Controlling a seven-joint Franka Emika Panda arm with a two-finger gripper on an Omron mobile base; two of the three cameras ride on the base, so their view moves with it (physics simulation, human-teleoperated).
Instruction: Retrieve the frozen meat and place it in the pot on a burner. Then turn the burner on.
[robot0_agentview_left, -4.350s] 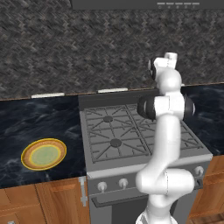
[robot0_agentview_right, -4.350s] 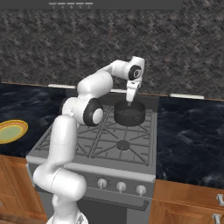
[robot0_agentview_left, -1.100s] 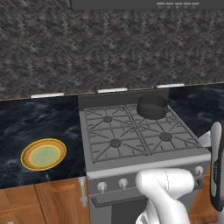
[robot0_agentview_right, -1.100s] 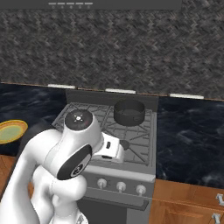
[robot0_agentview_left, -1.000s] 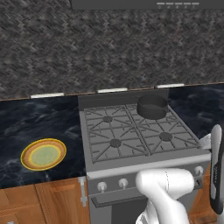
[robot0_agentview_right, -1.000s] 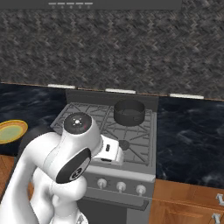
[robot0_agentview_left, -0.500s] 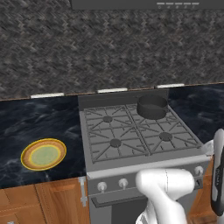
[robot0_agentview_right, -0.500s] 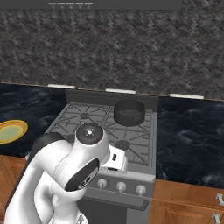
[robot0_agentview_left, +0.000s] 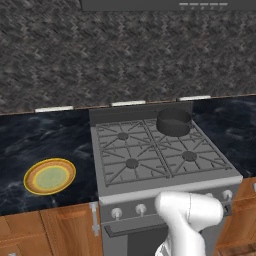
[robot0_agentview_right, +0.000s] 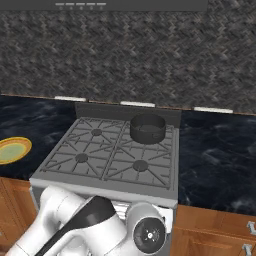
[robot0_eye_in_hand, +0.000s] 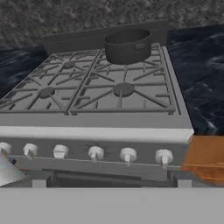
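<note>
On the rear right burner sits the pot (robot0_agentview_left: 173, 122). With its pincer wide and empty, the arm faces the stove knobs (robot0_eye_in_hand: 128, 154); turning one likely comes next.

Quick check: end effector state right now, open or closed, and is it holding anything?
End effector: open, jaws spread wide. The hand view faces the stove knobs, with the pot on the back right burner; nothing sits between the jaws.

Grey stove (robot0_agentview_left: 165, 176) set between two spans of dark marbled desk (robot0_agentview_left: 30, 142). Pot (robot0_agentview_left: 173, 122) on the stove's back right grate; yellow-rimmed plate (robot0_agentview_left: 49, 176) near the left desk's front edge.
</note>
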